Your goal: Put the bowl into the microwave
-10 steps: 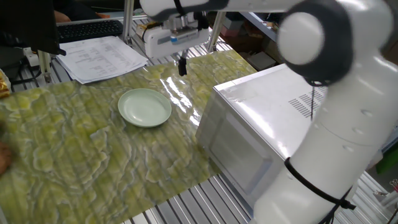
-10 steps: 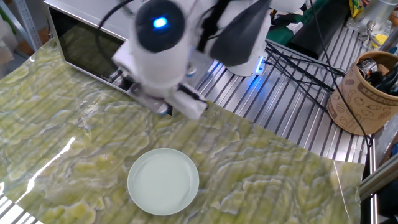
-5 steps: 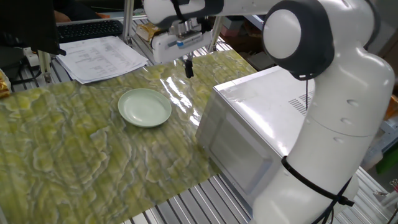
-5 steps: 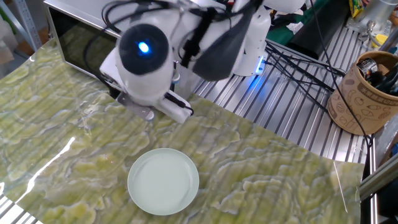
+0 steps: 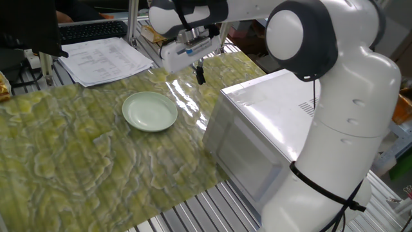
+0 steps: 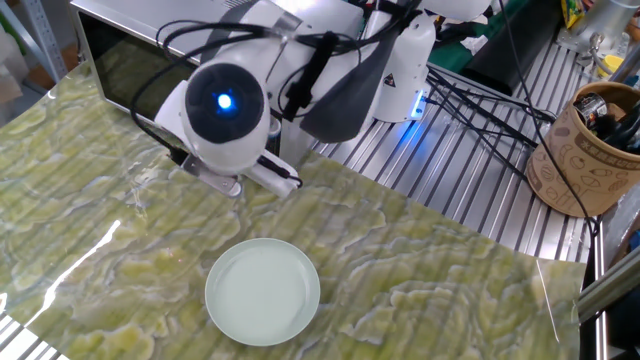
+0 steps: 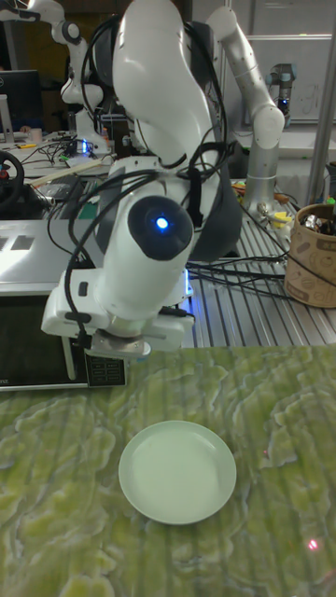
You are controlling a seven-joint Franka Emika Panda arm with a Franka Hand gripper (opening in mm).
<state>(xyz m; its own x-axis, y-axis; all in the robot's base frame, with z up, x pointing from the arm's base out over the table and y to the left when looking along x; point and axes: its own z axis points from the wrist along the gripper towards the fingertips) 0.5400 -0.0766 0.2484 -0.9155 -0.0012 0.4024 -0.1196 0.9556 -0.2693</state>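
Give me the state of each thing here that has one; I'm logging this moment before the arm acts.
bowl: upright, empty, resting on the mat, not held.
microwave: door shut.
pincer: holding nothing, above the mat between bowl and microwave; shut.
paper cup: upright, with dark items inside.

Pale bowl (image 5: 150, 111) upright on mat; silver microwave (image 5: 270, 132) door shut.
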